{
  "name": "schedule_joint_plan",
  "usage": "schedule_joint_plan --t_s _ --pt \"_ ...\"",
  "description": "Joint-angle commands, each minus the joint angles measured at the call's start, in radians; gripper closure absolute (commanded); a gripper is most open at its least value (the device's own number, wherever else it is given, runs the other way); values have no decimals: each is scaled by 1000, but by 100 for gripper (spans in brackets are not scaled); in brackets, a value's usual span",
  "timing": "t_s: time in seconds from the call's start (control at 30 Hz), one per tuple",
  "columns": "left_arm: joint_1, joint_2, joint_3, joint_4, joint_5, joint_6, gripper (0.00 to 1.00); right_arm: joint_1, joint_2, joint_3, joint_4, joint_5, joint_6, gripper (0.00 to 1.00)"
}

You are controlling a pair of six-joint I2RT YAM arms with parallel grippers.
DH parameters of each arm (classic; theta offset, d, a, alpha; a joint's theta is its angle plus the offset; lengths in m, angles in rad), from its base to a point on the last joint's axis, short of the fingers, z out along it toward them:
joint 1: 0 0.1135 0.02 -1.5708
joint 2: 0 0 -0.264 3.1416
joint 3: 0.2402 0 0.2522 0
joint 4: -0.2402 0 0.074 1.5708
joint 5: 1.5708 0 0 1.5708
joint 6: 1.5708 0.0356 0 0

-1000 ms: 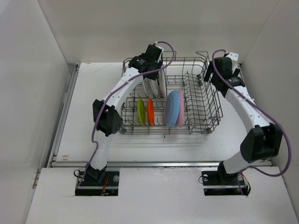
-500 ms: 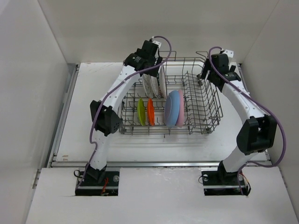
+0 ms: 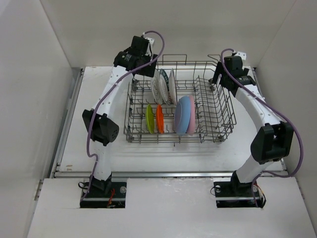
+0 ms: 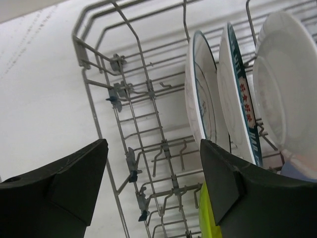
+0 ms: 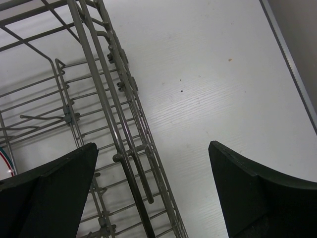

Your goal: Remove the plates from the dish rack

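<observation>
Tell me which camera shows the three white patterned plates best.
Left wrist: the white plates stand upright side by side, close up, rim patterns visible. Top external shows them small, at the dish rack's far end. Right wrist shows rack wires and table, no plate clearly.

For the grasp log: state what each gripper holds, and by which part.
Nothing is held. The left gripper is open, with the white plates ahead of it. The right gripper is open above the dish rack side wall.
</observation>
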Motion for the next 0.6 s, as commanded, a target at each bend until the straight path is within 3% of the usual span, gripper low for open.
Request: schedule_joint_plan --t_s 0.0,0.33,0.47,0.53,0.57 --pt "-9 7 -35 -16 36 11 28 -4 12 52 -3 -8 -16 0" --pt "2 -4 -103 15 91 2 28 -4 3 43 -23 -8 16 0" --pt "2 34 -123 6 82 -64 40 6 3 43 -33 2 35 0" --pt "2 67 -112 6 144 -75 47 6 -9 32 -34 2 44 0" --pt "2 76 -112 6 162 -87 60 6 -9 32 -34 2 44 0"
